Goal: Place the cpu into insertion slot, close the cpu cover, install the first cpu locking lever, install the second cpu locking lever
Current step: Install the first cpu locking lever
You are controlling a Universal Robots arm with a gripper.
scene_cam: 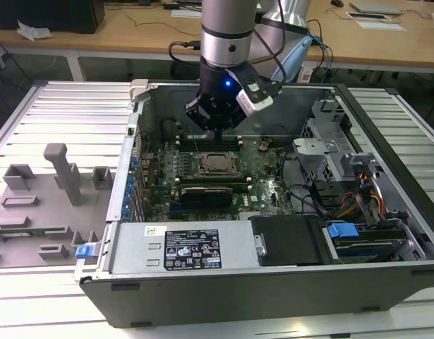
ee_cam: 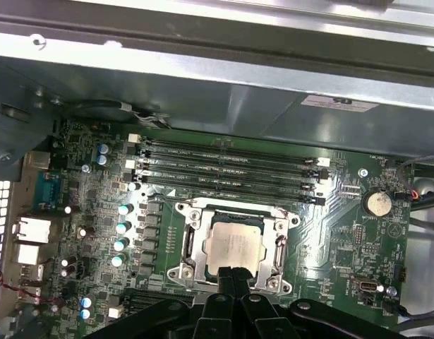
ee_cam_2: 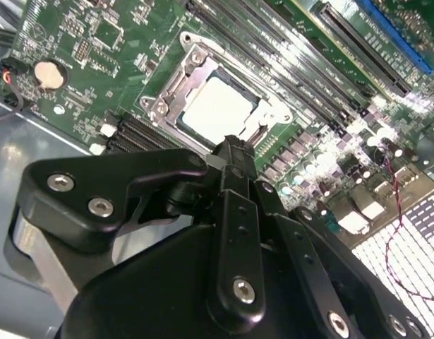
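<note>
The cpu (ee_cam: 234,244) lies flat in the insertion slot (ee_cam: 180,272) on the green board, its pale metal face showing through the window of the cpu cover (ee_cam: 194,239). The silver cover frame lies down around the chip. My gripper (ee_cam: 234,277) hovers just above the near edge of the socket with its black fingers pressed together and nothing between them. In the second wrist view the gripper (ee_cam_2: 234,152) tip sits right beside the cpu (ee_cam_2: 217,109) and cover (ee_cam_2: 169,90). In the exterior view the gripper (scene_cam: 218,131) hangs over the cpu (scene_cam: 217,163) inside the open computer case.
Long black memory slots (ee_cam: 224,169) run beside the socket. A grey drive cage (scene_cam: 329,145) and cables fill the case at the exterior view's right. A black block (scene_cam: 287,240) sits near the front wall. Grey fixtures (scene_cam: 54,187) stand outside the case at the exterior view's left.
</note>
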